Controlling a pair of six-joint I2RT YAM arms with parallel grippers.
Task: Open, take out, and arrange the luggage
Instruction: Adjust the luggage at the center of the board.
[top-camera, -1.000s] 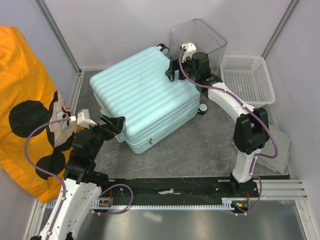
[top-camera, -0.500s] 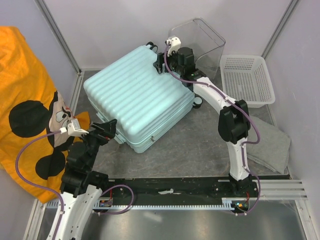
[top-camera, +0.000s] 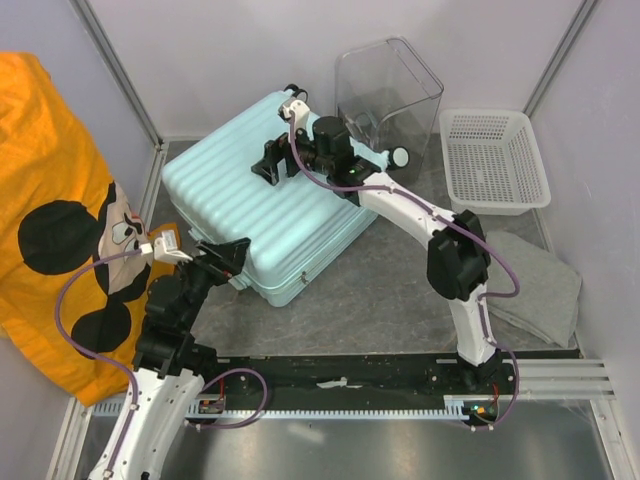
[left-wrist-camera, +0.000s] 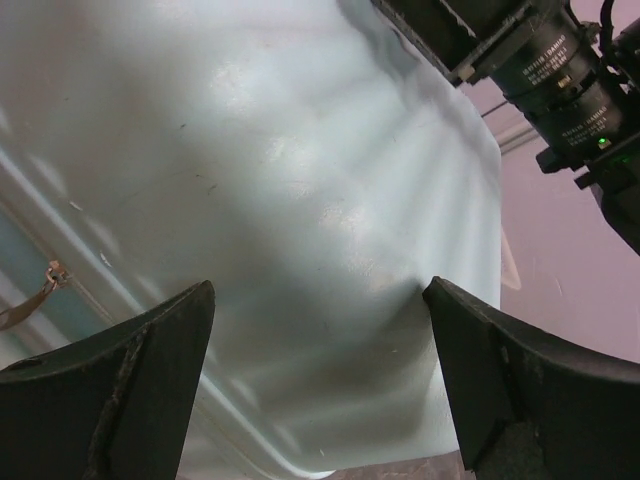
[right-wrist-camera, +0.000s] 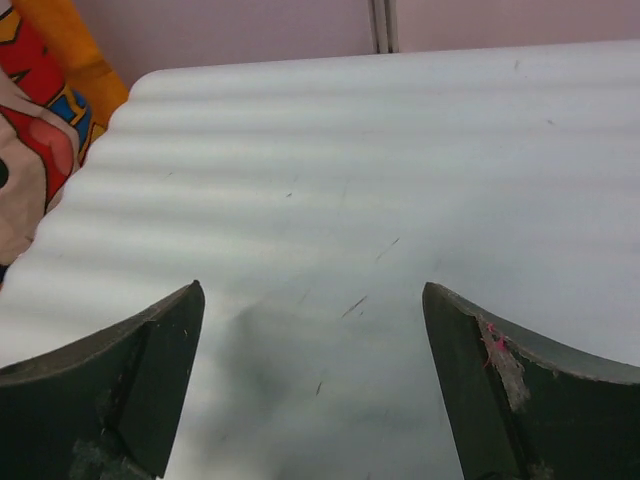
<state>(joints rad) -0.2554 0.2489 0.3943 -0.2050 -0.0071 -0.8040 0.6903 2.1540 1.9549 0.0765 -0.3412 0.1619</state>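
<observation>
The mint ribbed hard-shell suitcase (top-camera: 255, 205) lies closed and flat on the table, its near corner toward my left arm. My left gripper (top-camera: 232, 258) is open at that near corner, its jaws spread and empty. My right gripper (top-camera: 272, 163) is open and sits on or just above the suitcase's ribbed top (right-wrist-camera: 330, 200), near its far side. A black-and-white wheel (top-camera: 400, 156) shows at the suitcase's right far corner. The lining and straps are hidden inside.
A clear plastic box (top-camera: 390, 90) stands behind the suitcase. A white mesh basket (top-camera: 495, 160) is at the back right. A folded grey cloth (top-camera: 540, 290) lies at the right. An orange cartoon cloth (top-camera: 60, 230) hangs at the left wall.
My right arm swept left across the suitcase top, from its right far corner toward the middle. The suitcase slid and turned leftward. My left gripper stayed at the near corner.
</observation>
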